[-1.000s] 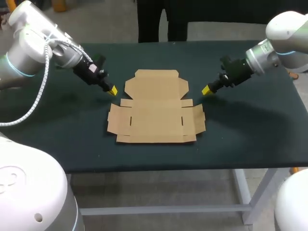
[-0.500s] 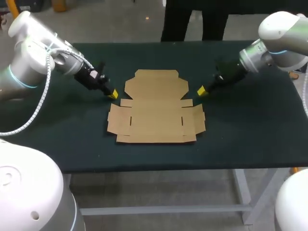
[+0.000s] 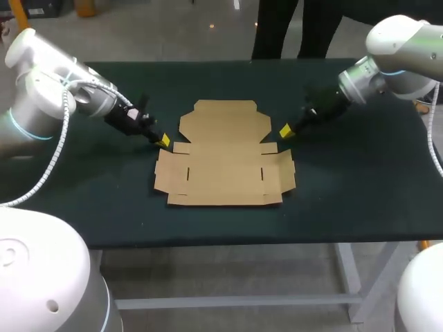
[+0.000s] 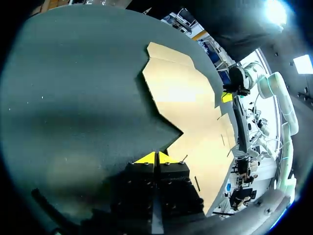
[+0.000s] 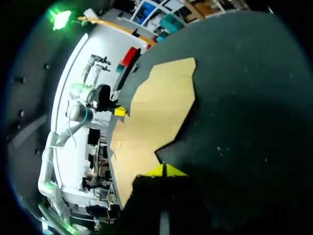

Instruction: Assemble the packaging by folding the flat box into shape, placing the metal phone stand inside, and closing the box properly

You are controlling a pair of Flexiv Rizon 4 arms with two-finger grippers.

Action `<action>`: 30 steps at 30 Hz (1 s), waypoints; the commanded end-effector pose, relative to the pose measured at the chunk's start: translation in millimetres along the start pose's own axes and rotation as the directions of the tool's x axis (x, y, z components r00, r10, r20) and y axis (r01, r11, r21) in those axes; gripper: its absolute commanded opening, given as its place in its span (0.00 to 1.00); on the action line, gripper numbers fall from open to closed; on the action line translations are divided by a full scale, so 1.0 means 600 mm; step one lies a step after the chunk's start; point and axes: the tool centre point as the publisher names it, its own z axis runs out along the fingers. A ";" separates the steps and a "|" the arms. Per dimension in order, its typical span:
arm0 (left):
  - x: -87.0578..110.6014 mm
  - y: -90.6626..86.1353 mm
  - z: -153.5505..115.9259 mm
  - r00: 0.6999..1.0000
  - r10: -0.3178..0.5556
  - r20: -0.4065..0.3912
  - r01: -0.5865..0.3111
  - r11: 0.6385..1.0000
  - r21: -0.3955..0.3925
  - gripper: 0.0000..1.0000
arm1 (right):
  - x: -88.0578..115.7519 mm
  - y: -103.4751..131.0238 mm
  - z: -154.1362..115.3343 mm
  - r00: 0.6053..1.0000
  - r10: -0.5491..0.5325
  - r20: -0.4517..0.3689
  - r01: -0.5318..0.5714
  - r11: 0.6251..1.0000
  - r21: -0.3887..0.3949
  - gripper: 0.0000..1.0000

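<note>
The dark green table (image 3: 346, 207) holds the flat cardboard box (image 3: 225, 166), unfolded and lying flush near its middle. Its wide section, with side flaps and two short slits, is toward the near edge, and the narrower lid panel points to the far edge.

A notch marks each side where the two sections meet, and an arm slants down to each one. The left gripper (image 3: 162, 141) is just beside the left notch, its yellow tips pressed together with nothing between them. The right gripper (image 3: 284, 131) is by the right notch, also closed on nothing. Both tips look very low, but I can't tell whether either touches the cardboard or the table.
</note>
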 end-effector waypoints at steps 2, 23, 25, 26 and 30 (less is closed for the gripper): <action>-0.001 -0.004 0.004 1.000 -0.003 -0.007 0.003 1.000 -0.015 0.00 | -0.007 0.005 0.006 1.000 -0.007 -0.021 0.007 1.000 0.018 0.00; -0.001 -0.001 0.009 0.999 -0.011 -0.038 0.010 0.999 -0.050 0.00 | -0.010 -0.024 0.035 0.999 -0.023 -0.037 0.025 0.999 0.033 0.00; -0.001 0.000 0.009 0.999 -0.013 -0.038 0.011 0.999 -0.050 0.00 | -0.009 -0.025 0.036 0.999 -0.024 -0.039 0.025 0.999 0.033 0.00; 0.000 0.001 0.009 0.999 -0.016 -0.039 0.014 0.999 -0.045 0.00 | -0.008 -0.028 0.037 0.999 -0.010 -0.033 0.011 1.000 0.028 0.00; 0.000 0.004 0.009 0.999 -0.017 -0.040 0.016 0.999 -0.039 0.00 | -0.001 -0.034 0.039 0.999 0.043 -0.010 -0.043 0.999 -0.003 0.00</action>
